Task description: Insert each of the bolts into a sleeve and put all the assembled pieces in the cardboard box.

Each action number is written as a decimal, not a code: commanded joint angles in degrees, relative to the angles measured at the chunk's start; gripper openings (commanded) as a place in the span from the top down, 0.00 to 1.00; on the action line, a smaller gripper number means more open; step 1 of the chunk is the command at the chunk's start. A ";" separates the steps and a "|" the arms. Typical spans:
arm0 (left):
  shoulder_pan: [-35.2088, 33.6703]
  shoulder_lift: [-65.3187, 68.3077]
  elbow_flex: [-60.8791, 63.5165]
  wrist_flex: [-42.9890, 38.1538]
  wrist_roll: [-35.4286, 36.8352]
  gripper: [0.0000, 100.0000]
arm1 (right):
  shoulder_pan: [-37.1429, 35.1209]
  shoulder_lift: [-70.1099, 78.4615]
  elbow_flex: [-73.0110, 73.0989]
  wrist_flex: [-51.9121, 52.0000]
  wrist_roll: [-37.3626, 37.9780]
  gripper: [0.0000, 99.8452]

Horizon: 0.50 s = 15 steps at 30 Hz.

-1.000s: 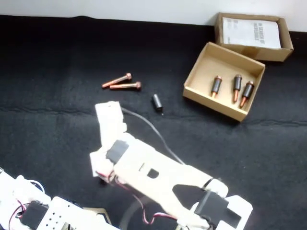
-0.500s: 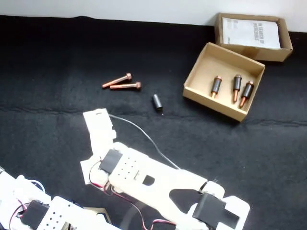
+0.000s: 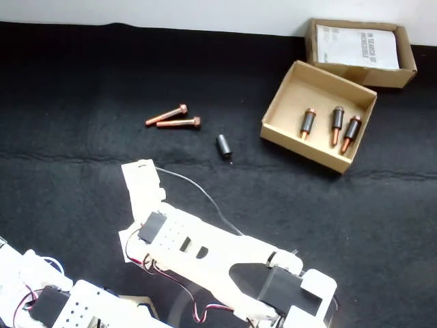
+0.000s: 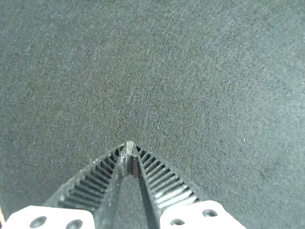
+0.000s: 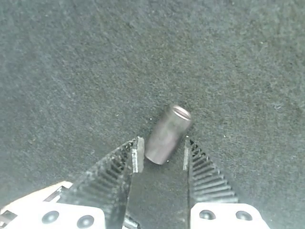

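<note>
Three sleeved bolts point(image 3: 337, 121) are already laid in the brown cardboard box point(image 3: 290, 102); two bare copper bolts point(image 3: 166, 115) are left on the black desk point(image 3: 82, 82). A dark metal sleeve point(image 5: 167, 133) is framed by the open right jaws (nothing gripped yet); the left jaws are shut, empty.

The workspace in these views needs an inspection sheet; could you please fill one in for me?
Surface: covered in black cloth.
Job's things: two bolts lying side by side; loose sleeve near them; second sleeve also on the cloth; three assembled pieces in the cardboard box.
Clutter: other box holding a printed sheet.
Grippers: left gripper shut over bare cloth; right gripper open, astride the second sleeve.
Cables: grey cable running along an arm.
Surroundings: white wall beyond the cloth's far edge.
</note>
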 commanded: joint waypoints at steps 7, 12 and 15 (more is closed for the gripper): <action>-0.57 -0.75 1.10 0.09 -0.44 0.98 | 0.92 0.75 -0.48 -4.70 -0.26 0.88; -0.66 -0.75 1.10 0.09 -0.44 0.98 | 2.24 7.43 -5.58 -4.53 -0.44 0.88; -0.84 -0.75 1.10 0.09 -0.44 0.98 | 3.03 11.47 -9.89 -2.42 -0.18 0.88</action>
